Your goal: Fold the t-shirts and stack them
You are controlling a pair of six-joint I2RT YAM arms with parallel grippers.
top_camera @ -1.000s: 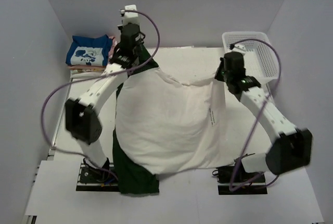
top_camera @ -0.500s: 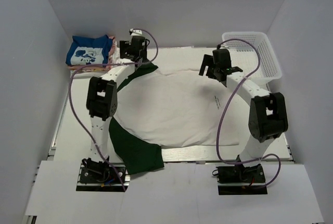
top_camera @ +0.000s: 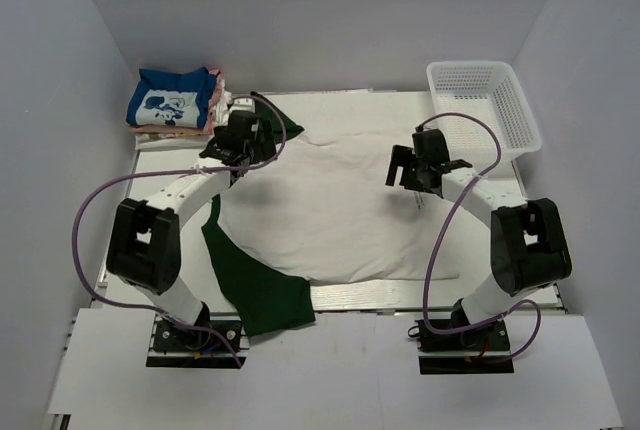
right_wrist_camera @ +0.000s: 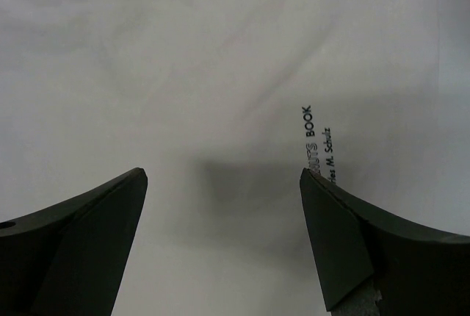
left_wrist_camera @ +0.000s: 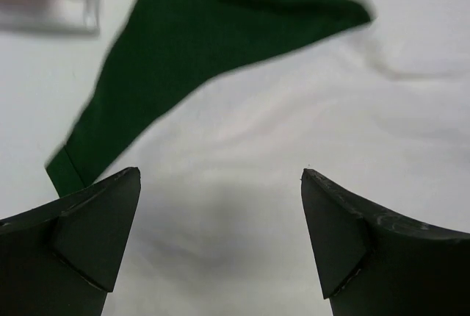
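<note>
The cream t-shirt (top_camera: 340, 210) lay spread flat on the tabletop (top_camera: 350, 105), overlapping the dark green t-shirt (top_camera: 255, 290) along its left edge, apparently laid out for folding, while the left gripper (left_wrist_camera: 220, 175) and right gripper (right_wrist_camera: 222, 173) hovered above its far corners, jaws wide open and holding nothing.

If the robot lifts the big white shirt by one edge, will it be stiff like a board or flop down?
Probably flop: the cream t-shirt lies draped with soft wrinkles over the dark green t-shirt. It looks thin, so it is likely light. Pushed, it would probably bunch up rather than slide whole.
</note>
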